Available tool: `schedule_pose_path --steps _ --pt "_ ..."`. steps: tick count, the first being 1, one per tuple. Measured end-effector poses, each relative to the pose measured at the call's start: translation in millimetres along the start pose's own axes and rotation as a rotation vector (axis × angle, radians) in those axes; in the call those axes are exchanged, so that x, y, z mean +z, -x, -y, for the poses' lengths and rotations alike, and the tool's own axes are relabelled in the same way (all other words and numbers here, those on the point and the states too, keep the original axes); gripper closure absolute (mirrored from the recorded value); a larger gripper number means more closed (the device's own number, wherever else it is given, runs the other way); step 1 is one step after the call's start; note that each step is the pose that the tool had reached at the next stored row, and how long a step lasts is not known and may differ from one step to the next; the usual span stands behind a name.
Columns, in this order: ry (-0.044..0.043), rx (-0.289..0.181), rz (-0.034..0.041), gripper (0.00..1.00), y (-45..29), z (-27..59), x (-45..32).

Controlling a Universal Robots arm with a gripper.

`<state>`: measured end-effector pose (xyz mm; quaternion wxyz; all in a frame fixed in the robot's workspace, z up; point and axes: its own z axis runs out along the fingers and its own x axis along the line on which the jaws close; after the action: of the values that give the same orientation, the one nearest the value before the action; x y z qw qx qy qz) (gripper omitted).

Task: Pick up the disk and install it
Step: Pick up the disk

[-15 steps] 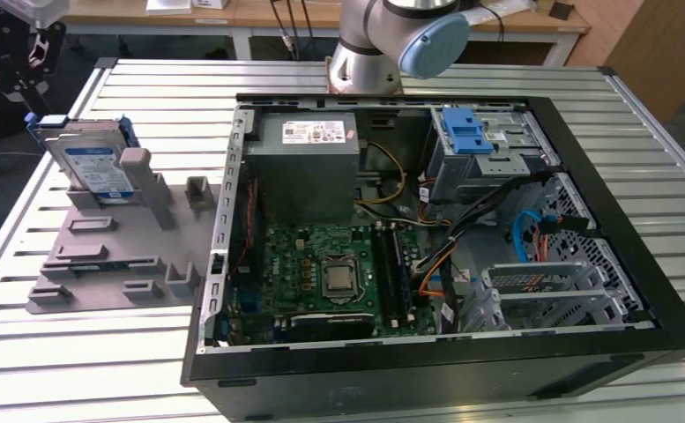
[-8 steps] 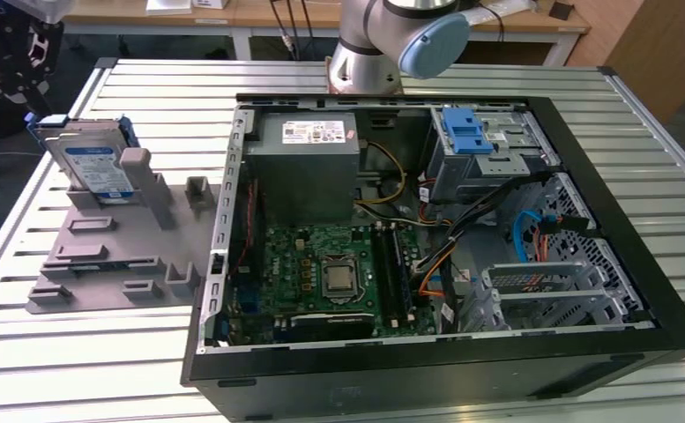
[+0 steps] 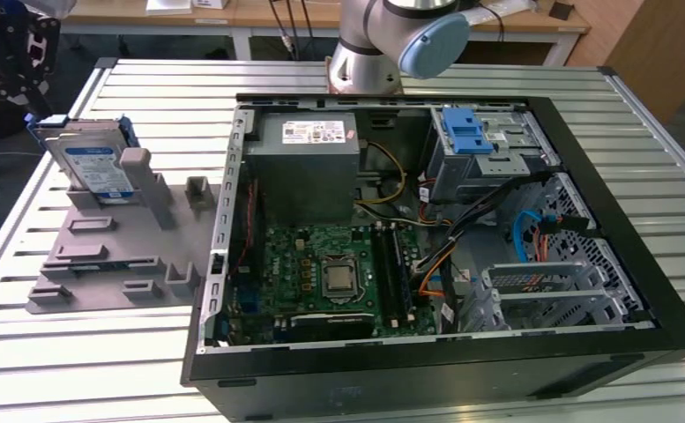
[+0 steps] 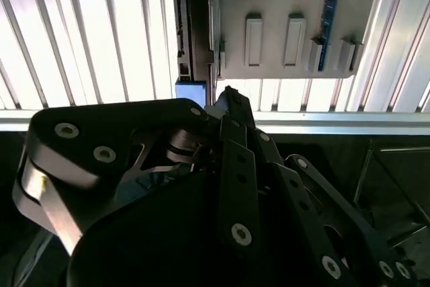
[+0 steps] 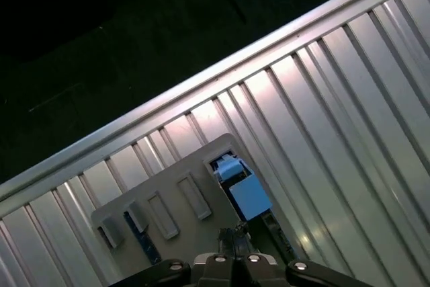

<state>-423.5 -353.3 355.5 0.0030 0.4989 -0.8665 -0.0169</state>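
Note:
The disk (image 3: 93, 163) stands on edge in a grey slotted holder (image 3: 107, 256) at the exterior view's left, beside the open computer case (image 3: 436, 238). It is silver, with a white-and-blue label and a blue carrier frame. In both wrist views I look down on it edge-on: its dark edge (image 4: 195, 31) with a blue frame end (image 4: 191, 91), and the blue frame (image 5: 248, 196) against the holder plate (image 5: 168, 196). My gripper (image 4: 228, 95) hangs above the table close to the disk's end, its fingertips (image 5: 232, 234) together and holding nothing.
The arm's base (image 3: 372, 53) is mounted on the ribbed metal table (image 3: 71, 352) behind the case. Inside the case are a grey power supply (image 3: 307, 167), a blue-latched drive cage (image 3: 478, 145), the motherboard (image 3: 331, 278) and loose cables. The table edge (image 4: 322, 122) borders dark floor.

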Motion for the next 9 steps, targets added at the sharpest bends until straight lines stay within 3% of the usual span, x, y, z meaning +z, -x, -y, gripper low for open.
schedule_pose_path --steps 5,9 --pt "0.0012 -0.084 -0.0020 0.89 0.1 0.0 1.0" --pt "-0.0010 -0.114 -0.0017 0.89 2.7 -1.6 2.7"
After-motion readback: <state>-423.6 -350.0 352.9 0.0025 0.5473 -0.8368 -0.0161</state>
